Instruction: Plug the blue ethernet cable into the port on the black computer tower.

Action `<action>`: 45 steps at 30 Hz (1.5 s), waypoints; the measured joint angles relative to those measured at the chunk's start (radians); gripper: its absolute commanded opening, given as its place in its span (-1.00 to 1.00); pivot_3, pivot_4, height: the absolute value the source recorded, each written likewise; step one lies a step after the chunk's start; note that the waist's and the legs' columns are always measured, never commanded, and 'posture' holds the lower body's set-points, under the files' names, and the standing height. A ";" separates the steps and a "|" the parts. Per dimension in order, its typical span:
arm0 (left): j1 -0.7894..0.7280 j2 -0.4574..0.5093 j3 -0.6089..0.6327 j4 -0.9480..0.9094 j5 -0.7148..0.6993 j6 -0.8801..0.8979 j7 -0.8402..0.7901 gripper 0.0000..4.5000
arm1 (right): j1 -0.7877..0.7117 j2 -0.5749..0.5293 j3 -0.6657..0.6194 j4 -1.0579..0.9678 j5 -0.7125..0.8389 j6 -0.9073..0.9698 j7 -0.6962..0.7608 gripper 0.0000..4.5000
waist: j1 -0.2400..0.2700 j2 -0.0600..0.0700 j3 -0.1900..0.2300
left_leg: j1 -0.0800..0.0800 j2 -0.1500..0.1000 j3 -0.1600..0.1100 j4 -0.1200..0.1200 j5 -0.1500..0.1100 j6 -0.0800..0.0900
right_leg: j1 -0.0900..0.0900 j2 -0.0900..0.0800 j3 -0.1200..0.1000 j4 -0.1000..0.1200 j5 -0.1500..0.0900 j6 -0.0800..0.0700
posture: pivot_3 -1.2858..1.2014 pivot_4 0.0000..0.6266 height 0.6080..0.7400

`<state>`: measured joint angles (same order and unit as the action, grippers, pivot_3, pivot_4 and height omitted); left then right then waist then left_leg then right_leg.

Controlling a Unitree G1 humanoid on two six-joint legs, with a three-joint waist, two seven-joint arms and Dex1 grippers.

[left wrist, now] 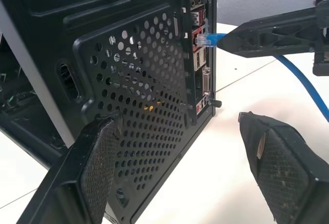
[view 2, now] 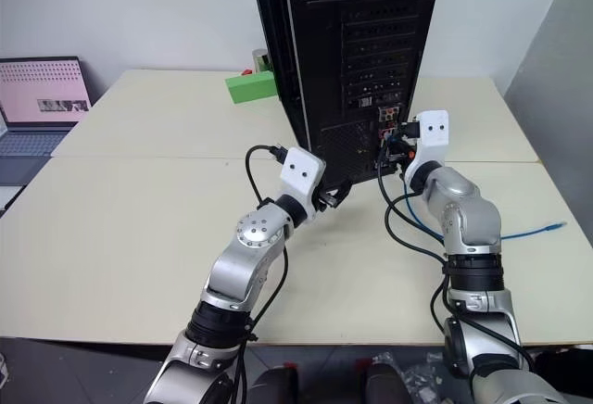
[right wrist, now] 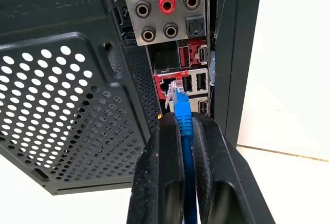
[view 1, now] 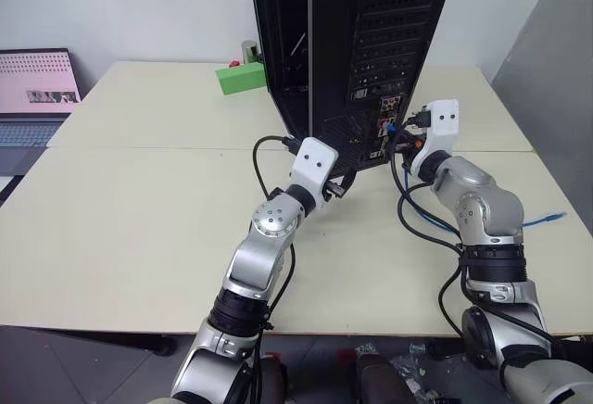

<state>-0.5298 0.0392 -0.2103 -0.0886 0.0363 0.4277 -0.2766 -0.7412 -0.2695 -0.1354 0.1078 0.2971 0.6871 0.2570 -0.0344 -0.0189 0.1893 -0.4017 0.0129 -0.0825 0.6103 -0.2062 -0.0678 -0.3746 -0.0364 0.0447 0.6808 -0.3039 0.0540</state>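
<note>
Pinching the blue ethernet cable [right wrist: 183, 118] in our right gripper [right wrist: 181, 126], clear plug at the port [right wrist: 165, 86] on the black computer tower [view 1: 366, 43], our left gripper [left wrist: 180, 147] spread wide beside its grille.

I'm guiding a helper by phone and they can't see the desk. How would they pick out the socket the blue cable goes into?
Find the black computer tower standing on the table; low on its rear panel sits the connector cluster. The port is the squarish socket in the red-framed block below the round audio jacks. The clear plug of the blue ethernet cable, pinched in the right tool, sits at its mouth.
</note>
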 measured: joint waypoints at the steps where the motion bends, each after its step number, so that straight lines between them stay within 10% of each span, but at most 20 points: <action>1: 0.000 0.000 0.000 0.000 0.000 0.000 0.000 0.70 | 0.000 0.000 0.000 0.000 0.000 0.000 0.001 -1.00 | 0.000 0.000 0.000 | 0.000 0.000 0.000 0.000 0.000 0.000 | 0.000 0.000 0.000 0.000 0.000 0.000 | 0.03 -0.52 1.00; 43: 0.002 -0.005 -0.012 -0.001 -0.021 0.003 -0.018 0.70 | -0.069 0.050 0.043 0.107 -0.072 -0.073 -0.030 -1.00 | -0.023 0.000 0.000 | 0.001 0.000 0.000 0.000 0.000 0.000 | 0.000 0.000 0.001 0.001 0.000 0.000 | 0.03 -0.52 1.00; 45: 0.002 -0.005 -0.012 -0.001 -0.021 0.003 -0.018 0.71 | -0.069 0.048 0.043 0.108 -0.074 -0.076 -0.019 -0.69 | -0.023 0.000 0.000 | 0.001 0.000 0.000 0.000 0.000 0.000 | 0.000 0.000 0.001 0.001 0.000 0.000 | 0.03 -0.52 1.00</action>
<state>-0.5279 0.0338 -0.2219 -0.0893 0.0149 0.4311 -0.2944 -0.8100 -0.2218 -0.0921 0.2162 0.2236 0.6111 0.2385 -0.0572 -0.0188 0.1893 -0.4012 0.0131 -0.0823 0.6101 -0.2062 -0.0678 -0.3750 -0.0362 0.0455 0.6817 -0.3037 0.0543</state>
